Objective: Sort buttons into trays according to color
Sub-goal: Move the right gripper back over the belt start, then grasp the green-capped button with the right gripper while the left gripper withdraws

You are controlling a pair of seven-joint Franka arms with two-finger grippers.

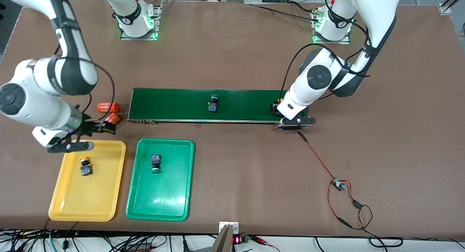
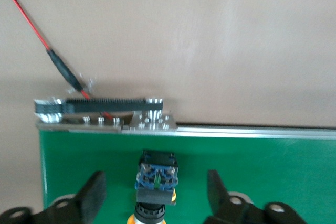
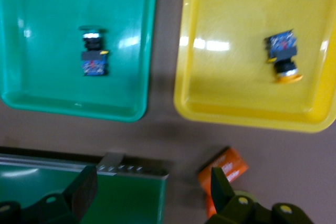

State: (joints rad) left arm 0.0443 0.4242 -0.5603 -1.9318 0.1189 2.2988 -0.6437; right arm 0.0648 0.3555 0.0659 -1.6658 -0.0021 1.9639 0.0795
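The left gripper [image 2: 156, 192] is down over the left arm's end of the conveyor belt [image 1: 174, 104], fingers spread wide on either side of a yellow-capped button [image 2: 156, 179] lying on the belt, touching neither side of it. A green-capped button [image 1: 213, 103] lies near the belt's middle. The right gripper [image 3: 152, 195] hangs over the table at the belt's other end (beside the orange cylinders [image 1: 109, 112]), jaws wide apart and holding nothing. In the yellow tray [image 1: 87, 208] a second yellow-capped button [image 1: 85, 167] lies on its side, toward the belt. The green tray [image 1: 160, 204] beside it holds a green-capped button [image 1: 156, 163], also toppled.
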